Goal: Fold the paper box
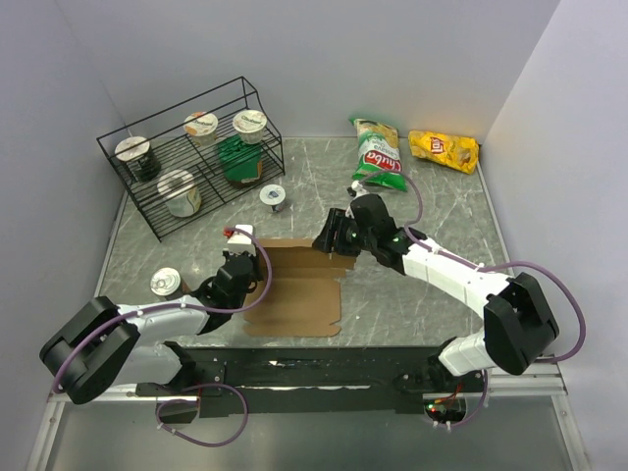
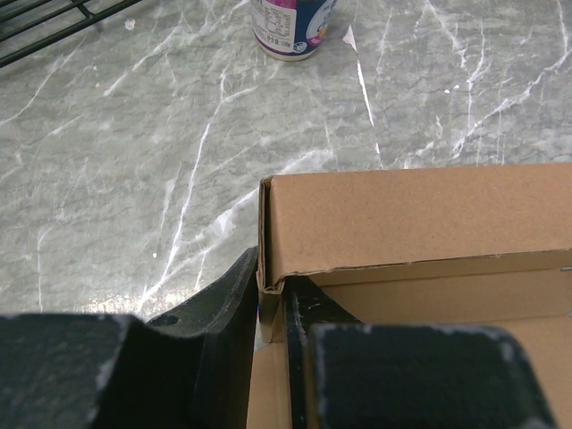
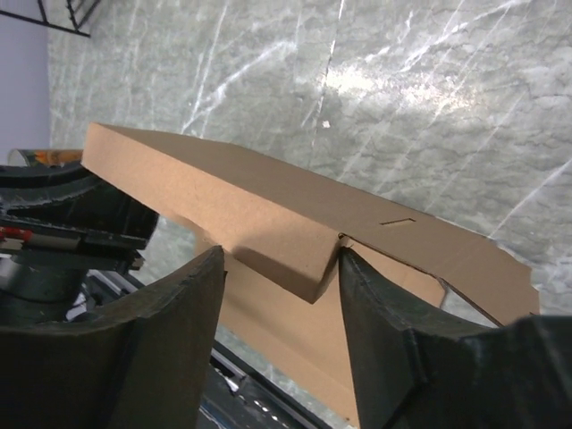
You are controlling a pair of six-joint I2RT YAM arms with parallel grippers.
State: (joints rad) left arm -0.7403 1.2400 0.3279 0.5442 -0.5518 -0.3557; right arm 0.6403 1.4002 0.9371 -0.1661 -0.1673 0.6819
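Observation:
The paper box [image 1: 299,294] is a brown cardboard sheet lying flat at the table's near middle, with its far strip folded up. My left gripper [image 1: 238,260] is at the box's far left corner. In the left wrist view the paper box [image 2: 411,214] shows its raised wall, and the left gripper [image 2: 271,279] is shut on the short side flap at that corner. My right gripper [image 1: 329,240] is at the far right end. In the right wrist view it [image 3: 279,255] stands open around the folded flap of the paper box [image 3: 223,197]; one finger [image 3: 375,322] touches the flap's corner.
A black wire rack [image 1: 186,157] holding several cups stands at the back left. A small cup [image 1: 274,196] sits just beyond the box, and a can [image 1: 165,283] stands near the left arm. Green [image 1: 378,157] and yellow [image 1: 444,149] chip bags lie at the back right.

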